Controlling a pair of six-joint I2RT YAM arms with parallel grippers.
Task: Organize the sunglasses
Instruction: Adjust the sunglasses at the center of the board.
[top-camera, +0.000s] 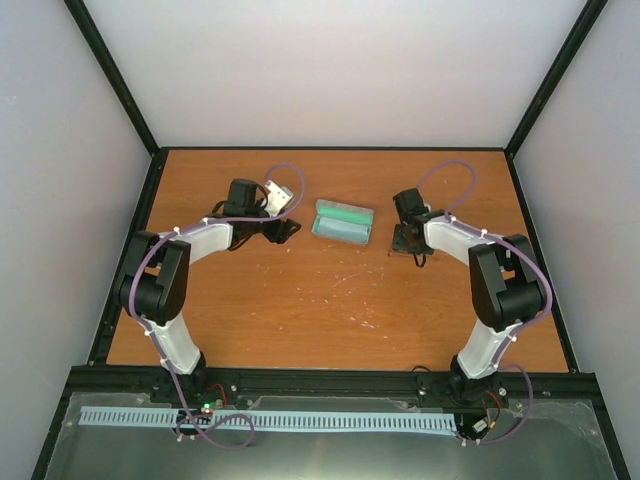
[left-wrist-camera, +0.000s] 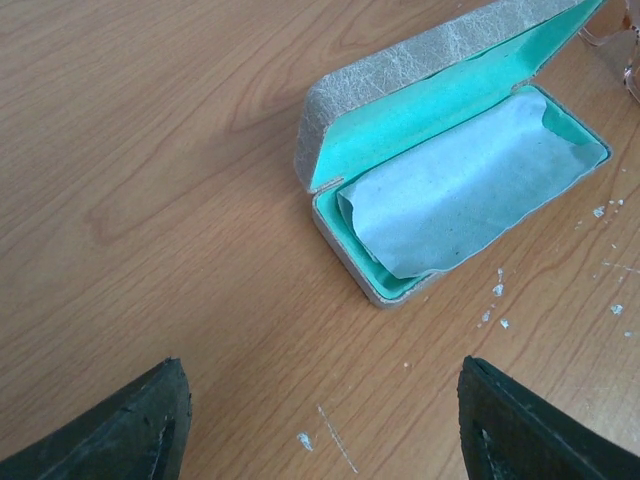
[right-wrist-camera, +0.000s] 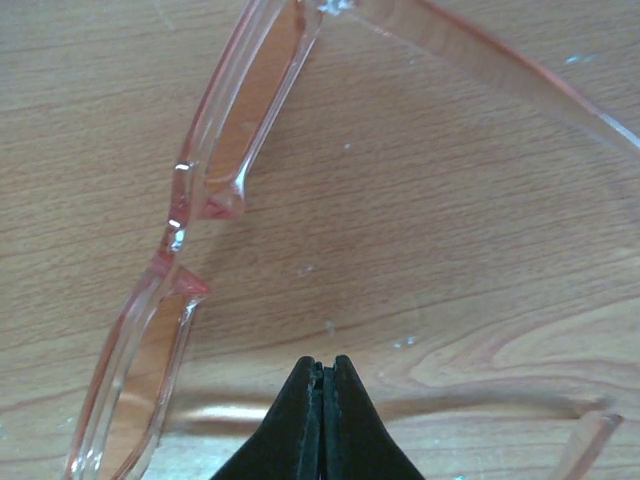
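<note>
Reddish translucent sunglasses (right-wrist-camera: 232, 130) sit just right of the open grey green-lined case (left-wrist-camera: 400, 75), one arm seemingly pinched in the closed right tool (right-wrist-camera: 322, 366), left tool (left-wrist-camera: 320, 368) spread; lift level, slowly.

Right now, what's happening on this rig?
The right tool looks shut on one arm of the unfolded sunglasses, down at the table just right of the case. The case lies open mid-table with the cloth inside it. The left tool is open and empty, hovering off the case's left end.
</note>
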